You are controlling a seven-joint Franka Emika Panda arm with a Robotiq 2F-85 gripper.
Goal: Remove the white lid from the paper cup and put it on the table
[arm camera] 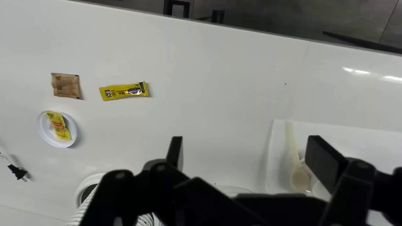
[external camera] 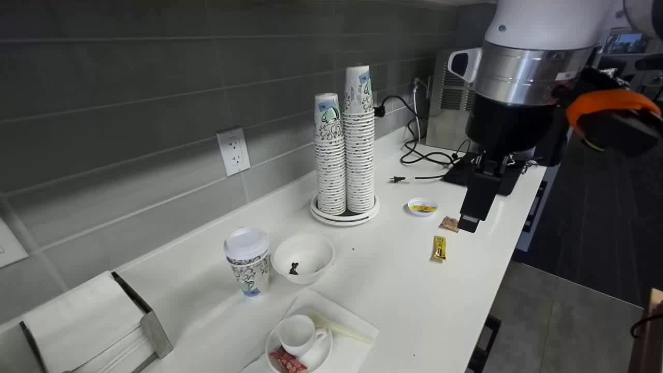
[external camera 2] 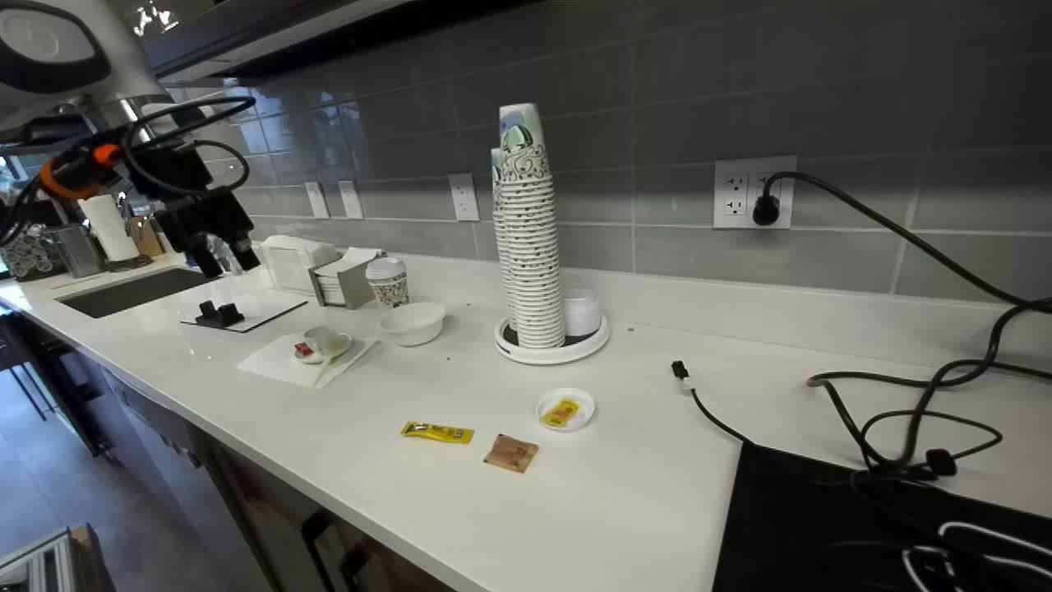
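The white lid (external camera: pixel 246 243) sits on top of the paper cup (external camera: pixel 251 278), which stands upright near the back wall. The lid (external camera 2: pixel 385 269) and cup (external camera 2: pixel 390 291) show in both exterior views. A pale rim line shows just below the lid. The table (external camera: pixel 399 305) is the long white counter; it also fills the wrist view (arm camera: pixel 204 62). My gripper (arm camera: pixel 245 141) is open and empty, its two fingers wide apart above the counter. In both exterior views the gripper (external camera: pixel 475 207) (external camera 2: pixel 228 261) is raised, away from the cup. Cup and lid do not show in the wrist view.
A white bowl (external camera: pixel 304 258) stands beside the cup. A napkin holder (external camera: pixel 93 326), tall cup stacks (external camera: pixel 346 166), and a saucer (external camera: pixel 316 357) with a small cup (external camera: pixel 296 334) are near. Packets (external camera 2: pixel 437 432), a dish (external camera 2: pixel 565 409) and cables (external camera 2: pixel 920 395) lie farther along.
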